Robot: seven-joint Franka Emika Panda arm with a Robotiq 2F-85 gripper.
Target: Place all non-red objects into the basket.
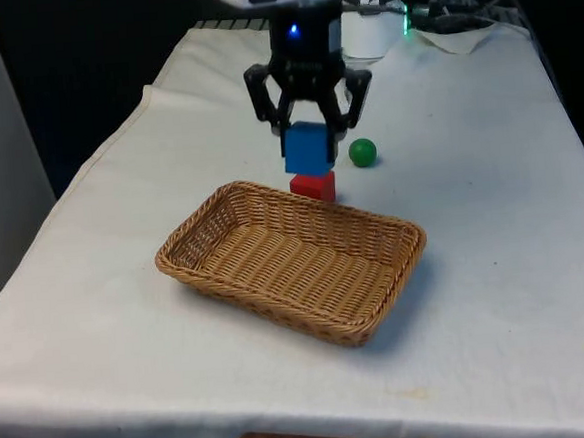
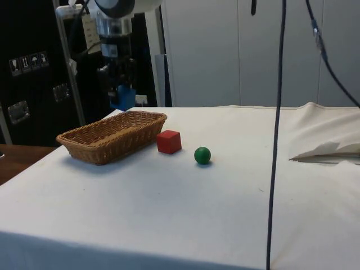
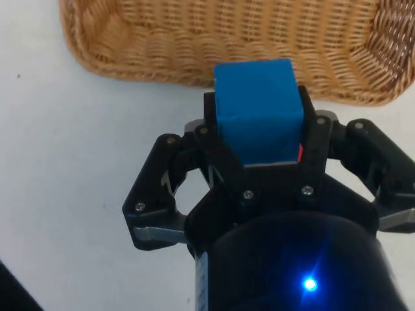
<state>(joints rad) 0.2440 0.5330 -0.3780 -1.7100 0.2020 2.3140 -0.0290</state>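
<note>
Gripper [image 1: 309, 128] pinches the blue cube [image 1: 307, 147] aloft beside the basket [image 1: 230, 268], clear of its rim for carrying over; red cube [image 1: 313, 186] rightly stays out.

Gripper [image 2: 121, 84] up in the air, clamped on the blue cube [image 2: 122, 97], just above the far rim of the wicker basket [image 2: 112, 136]. Below it, beside the basket, sits the red cube [image 2: 169, 141], green ball [image 2: 202, 155] just past that.
</note>
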